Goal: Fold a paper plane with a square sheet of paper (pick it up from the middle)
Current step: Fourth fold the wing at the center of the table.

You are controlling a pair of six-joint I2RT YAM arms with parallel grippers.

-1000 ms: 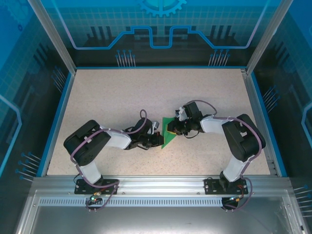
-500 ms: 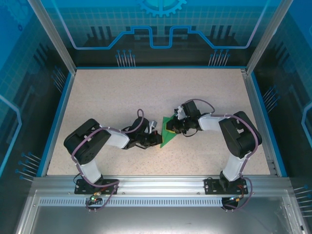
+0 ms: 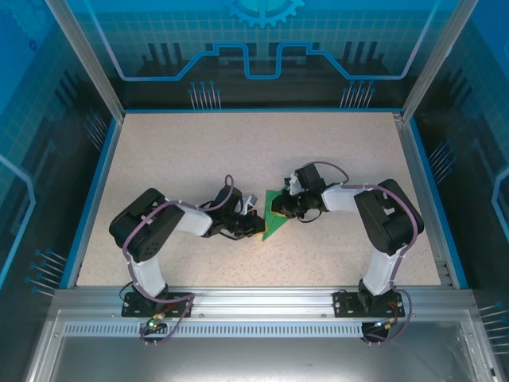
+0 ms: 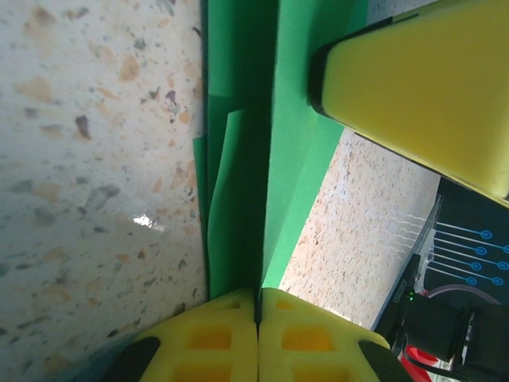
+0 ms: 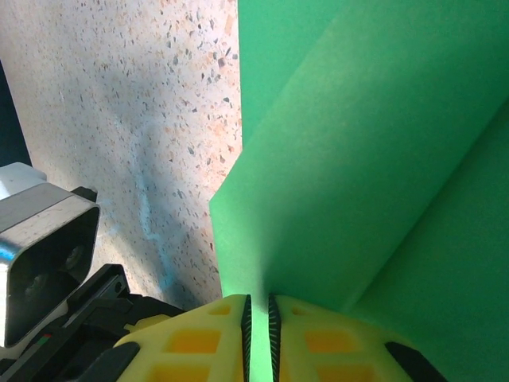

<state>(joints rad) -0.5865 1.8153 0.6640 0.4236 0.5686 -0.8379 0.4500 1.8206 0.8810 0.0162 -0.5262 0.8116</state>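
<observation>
The square sheet of paper (image 3: 273, 220) is bright green and folded into a creased, pointed triangle lying mostly flat on the table's middle. My left gripper (image 3: 256, 226) meets its lower left side and is shut on the paper's edge (image 4: 258, 296), with folded layers (image 4: 238, 199) running away from the pads. My right gripper (image 3: 280, 209) comes in from the right and is slightly open at the sheet's upper edge (image 5: 257, 309), a thin strip of green showing between its yellow fingers (image 5: 199, 342). In the left wrist view the right gripper's yellow finger (image 4: 421, 87) rests against the green paper (image 4: 298, 135).
The speckled beige table (image 3: 199, 159) is bounded by a blue rim (image 3: 94, 191) and transparent walls. An aluminium rail (image 3: 254, 298) carrying both arm bases runs along the near edge. The left arm's wrist camera (image 5: 40, 247) sits close to the right gripper.
Both arms have shifted slightly, drawing their elbows inward. The paper stays between both grippers and has hardly moved.
</observation>
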